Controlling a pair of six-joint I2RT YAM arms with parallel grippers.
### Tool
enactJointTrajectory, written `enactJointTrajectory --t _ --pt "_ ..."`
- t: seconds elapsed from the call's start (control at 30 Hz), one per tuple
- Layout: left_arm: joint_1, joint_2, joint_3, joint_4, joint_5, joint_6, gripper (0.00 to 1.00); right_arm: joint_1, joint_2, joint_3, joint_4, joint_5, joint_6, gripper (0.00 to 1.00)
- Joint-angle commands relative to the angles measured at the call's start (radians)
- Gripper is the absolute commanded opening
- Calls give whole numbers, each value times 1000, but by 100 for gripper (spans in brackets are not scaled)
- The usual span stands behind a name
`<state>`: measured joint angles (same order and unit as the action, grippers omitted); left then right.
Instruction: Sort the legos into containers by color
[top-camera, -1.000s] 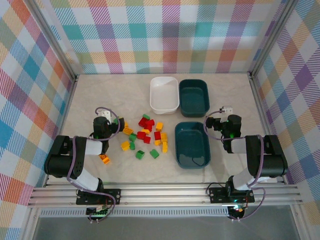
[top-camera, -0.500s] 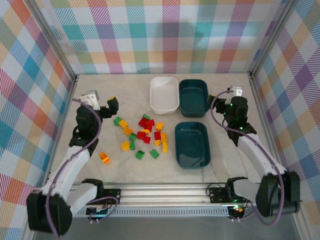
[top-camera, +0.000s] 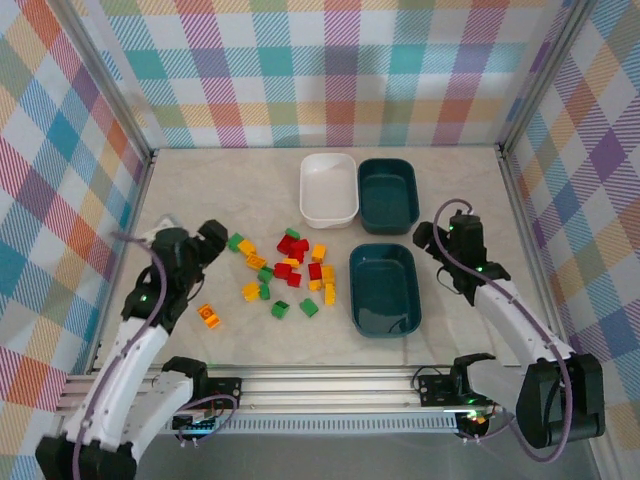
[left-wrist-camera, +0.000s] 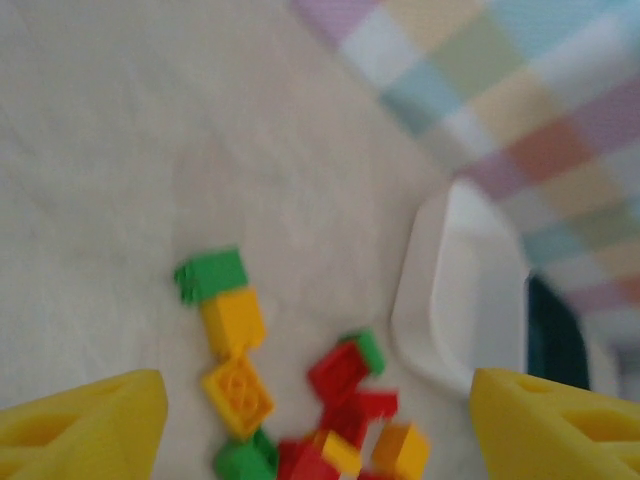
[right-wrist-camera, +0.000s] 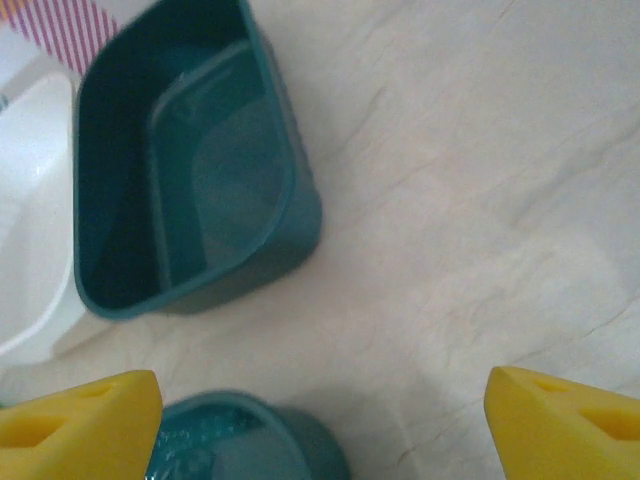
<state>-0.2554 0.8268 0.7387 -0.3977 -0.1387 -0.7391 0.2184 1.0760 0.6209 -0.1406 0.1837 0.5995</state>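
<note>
Both jaws drew back | left spread, legos (left-wrist-camera: 238, 392) ahead between them | right spread, teal tub (right-wrist-camera: 250, 272) ahead

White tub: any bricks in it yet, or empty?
Empty. The white tub has a bare floor seen from above; the bricks lie on the table.

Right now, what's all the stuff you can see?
legos: about twenty, red, green and yellow/orange, scattered mid-table, left of the tubs
lone brick: one, orange, left of the rest
white tub: one, white, far side, empty
far teal tub: one, dark teal, right of the white tub, empty
near teal tub: one, dark teal, near side, empty
table: one, pale beige
left gripper: one, yellow fingers, open, beside the legos
right gripper: one, yellow fingers, open, right of the teal tubs
</note>
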Motion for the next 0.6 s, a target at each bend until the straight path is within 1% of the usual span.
enactJointTrajectory --t 0.0,0.1,0.13,0.17,0.2,0.23,0.3,0.37,0.43,0.5,0.57 --pt "-201 155 120 -165 20 64 77 73 32 -29 -17 107 38 84" --pt "-447 341 237 -242 -60 87 74 73 57 -23 -34 140 60 85" --pt "-512 405 272 -244 -72 80 74 73 57 -26 -35 145 63 85" --pt "-554 464 297 -230 -53 75 74 72 54 -24 -39 153 66 85" --pt "-591 538 334 -216 -8 77 74 73 49 -26 -41 165 67 85" --pt "-627 615 382 -217 18 75 73 72 42 -27 -47 183 68 85" --pt "-700 751 471 -221 11 81 71 73 28 -28 -54 201 64 86" --pt "-753 870 559 -242 1 80 70 72 23 -29 -52 197 63 86" --pt "-783 972 630 -274 -8 61 68 73 25 -30 -52 199 63 86" --pt "-794 1025 651 -273 -7 39 67 73 23 -28 -56 208 63 86" --pt "-798 1044 646 -253 1 19 66 73 14 -29 -57 212 59 86"
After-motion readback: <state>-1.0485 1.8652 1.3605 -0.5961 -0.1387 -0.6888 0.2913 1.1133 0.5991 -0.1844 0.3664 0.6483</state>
